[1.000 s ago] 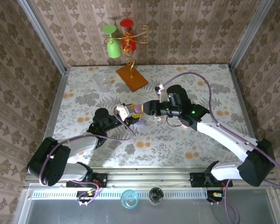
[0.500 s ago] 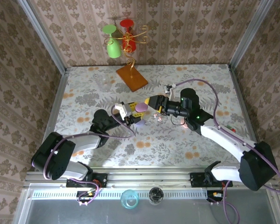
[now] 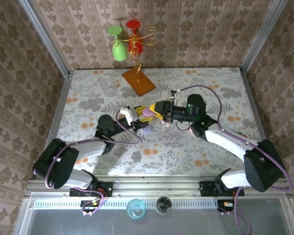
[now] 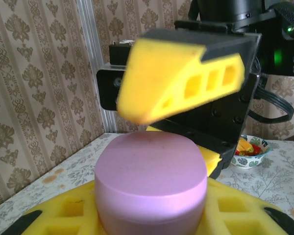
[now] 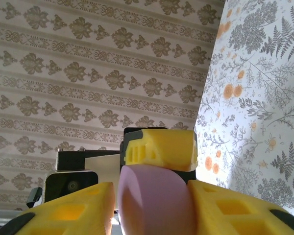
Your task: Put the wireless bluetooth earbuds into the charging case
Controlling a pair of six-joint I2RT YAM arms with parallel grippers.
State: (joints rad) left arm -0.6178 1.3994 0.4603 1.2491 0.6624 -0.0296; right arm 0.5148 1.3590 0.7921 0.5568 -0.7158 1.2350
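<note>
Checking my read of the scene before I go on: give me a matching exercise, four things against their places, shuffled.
Things:
1. charging case
2. green glass
3. blue cup
4. orange-brown stand base

Places:
A. hangs on the wire rack
B. on the table near the back wall
C. between the left gripper fingers, above the table
D. on the ledge nearer than the arm bases

Pairs: 1-C, 2-A, 3-D, 4-B

A robot test booth dressed as a home: wallpapered panels point(image 3: 196, 34) in aluminium framing point(image 3: 45, 36); floral-covered table point(image 3: 220, 88).
</note>
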